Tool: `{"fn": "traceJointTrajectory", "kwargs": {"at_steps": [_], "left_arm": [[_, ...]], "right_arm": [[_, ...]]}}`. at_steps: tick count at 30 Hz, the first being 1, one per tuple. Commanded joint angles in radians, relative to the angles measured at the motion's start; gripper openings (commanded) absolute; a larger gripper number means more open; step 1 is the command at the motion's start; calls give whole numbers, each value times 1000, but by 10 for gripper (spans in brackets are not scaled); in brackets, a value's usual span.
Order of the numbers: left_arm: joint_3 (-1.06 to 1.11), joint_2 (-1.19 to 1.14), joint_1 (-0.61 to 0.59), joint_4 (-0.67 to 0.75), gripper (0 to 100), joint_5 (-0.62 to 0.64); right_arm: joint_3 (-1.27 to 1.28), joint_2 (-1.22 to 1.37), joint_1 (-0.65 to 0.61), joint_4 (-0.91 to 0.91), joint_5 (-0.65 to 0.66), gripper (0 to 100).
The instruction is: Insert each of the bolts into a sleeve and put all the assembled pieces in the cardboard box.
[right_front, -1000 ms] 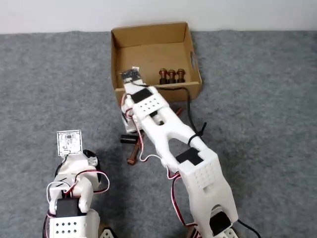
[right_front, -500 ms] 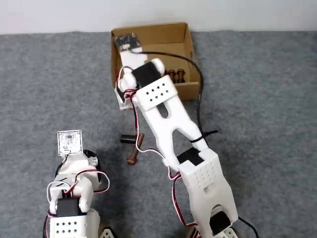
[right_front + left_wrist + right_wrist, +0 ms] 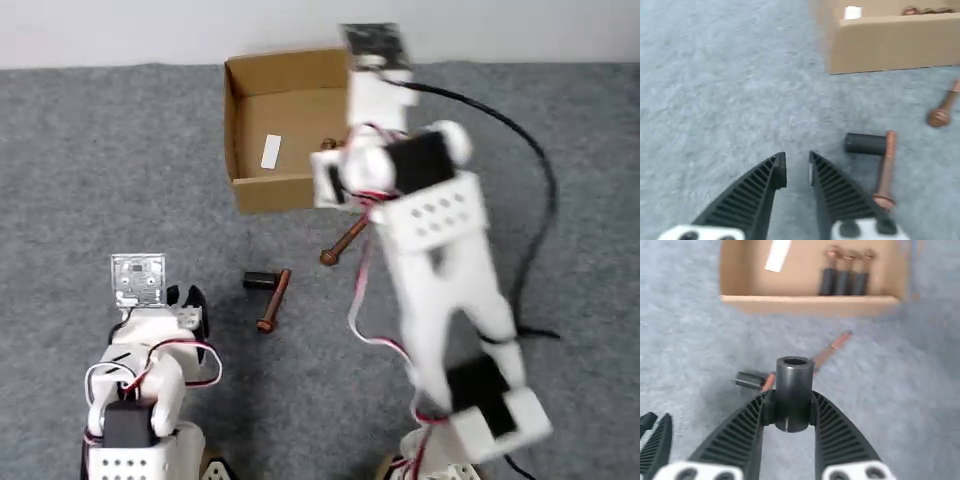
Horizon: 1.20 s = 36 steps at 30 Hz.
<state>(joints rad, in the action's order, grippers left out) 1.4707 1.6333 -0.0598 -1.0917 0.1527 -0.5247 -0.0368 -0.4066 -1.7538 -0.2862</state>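
Now the right hand (image 3: 792,407) is clamped on a black sleeve (image 3: 794,382). Its two ribbed fingers press the tube's sides, so the sleeve stands upright between them with its open bore facing the wrist camera.

In the high view the right arm (image 3: 440,230) runs up the right-centre of the frame. Its wrist is above the right part of the cardboard box (image 3: 262,192), which sits at upper centre on the grey counter (image 3: 120,170).

Inside the box, three assembled pieces (image 3: 845,276) lie side by side and touching, close to the wall nearest the arms. Their copper heads point toward the far wall. A small white label (image 3: 271,151) lies on the box floor, apart from them.

A loose bolt (image 3: 345,241) lies slantwise on the counter just below the box's front wall, near the centre of the high view. To its left, toward the lower middle of the frame, a second bolt (image 3: 273,300) lies next to a loose sleeve (image 3: 260,281). The bolt's plain tip is at one end of the sleeve and its head points away toward the bottom of the frame. The bolt is outside the sleeve, at an angle to it.

The left hand (image 3: 797,170) sits low at the lower left of the high view. Its two black fingers are parted by a narrow gap, with nothing held between them. It points at bare counter to the left of the second bolt and loose sleeve, near them but not touching either.
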Motion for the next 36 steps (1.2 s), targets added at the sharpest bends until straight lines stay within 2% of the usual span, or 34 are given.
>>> {"fn": "traceJointTrajectory", "kwargs": {"at_steps": [1,7,11,17,22,27,36], "left_arm": [[-88,3,48,-28,45,-5],[-107,-20,86,-35,5,-21],[-165,-143,101,-34,5,-26],[-395,-485,101,-57,5,-23],[-579,-806,140,-186,5,-21],[-740,-1102,252,-292,5,-20],[-981,-1524,292,-299,6,-26]], "right_arm": [[150,-199,84,-41,-14,8],[440,-464,199,-39,-14,8],[654,-659,268,-22,-14,8],[1007,-980,361,74,2,8],[1250,-1236,415,154,37,8],[1402,-1438,432,151,38,8],[1465,-1616,437,159,77,8]]}}
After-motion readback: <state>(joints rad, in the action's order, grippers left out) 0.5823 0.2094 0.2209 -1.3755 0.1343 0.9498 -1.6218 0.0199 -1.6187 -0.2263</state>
